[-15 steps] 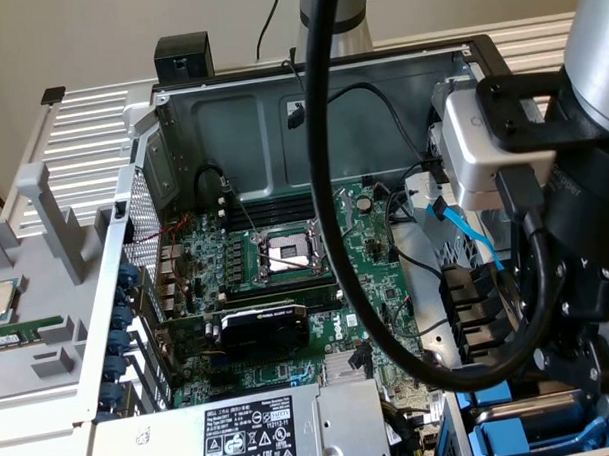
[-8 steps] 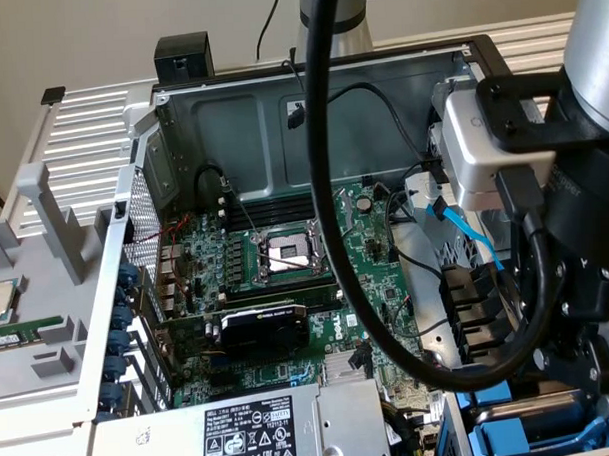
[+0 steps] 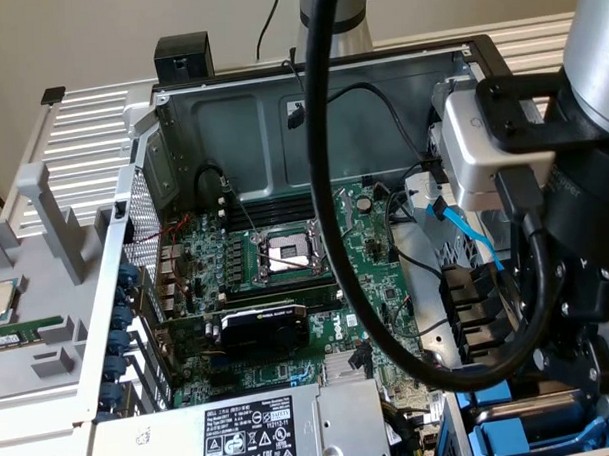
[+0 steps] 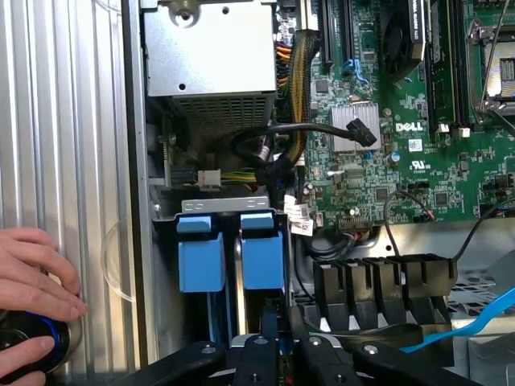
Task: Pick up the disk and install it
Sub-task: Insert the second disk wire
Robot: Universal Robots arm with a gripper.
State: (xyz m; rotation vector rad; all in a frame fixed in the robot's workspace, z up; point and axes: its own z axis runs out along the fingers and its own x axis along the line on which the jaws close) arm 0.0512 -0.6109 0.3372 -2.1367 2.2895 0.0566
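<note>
The disk (image 4: 263, 257) stands on edge in the drive bay, its bright blue carrier facing the wrist camera. Its lower end runs down between my gripper's (image 4: 279, 319) black fingers (image 4: 268, 322), which are close together and shut on it. An alike blue-carrier drive (image 4: 201, 256) sits in the slot right beside it, a thin silver edge showing between the two. In the exterior view the arm's wrist (image 3: 577, 309) hangs over the blue carriers (image 3: 522, 439) at the case's corner, at the exterior view's lower right.
The grey power-supply box (image 4: 209, 56) (image 3: 262, 430) borders the bay. The green motherboard (image 4: 402, 145), black cables (image 4: 322, 129), a row of black connectors (image 4: 378, 281) and a blue cable (image 4: 475, 322) lie alongside. A person's hand (image 4: 32, 273) rests on a round black knob (image 4: 24, 346) outside the case wall.
</note>
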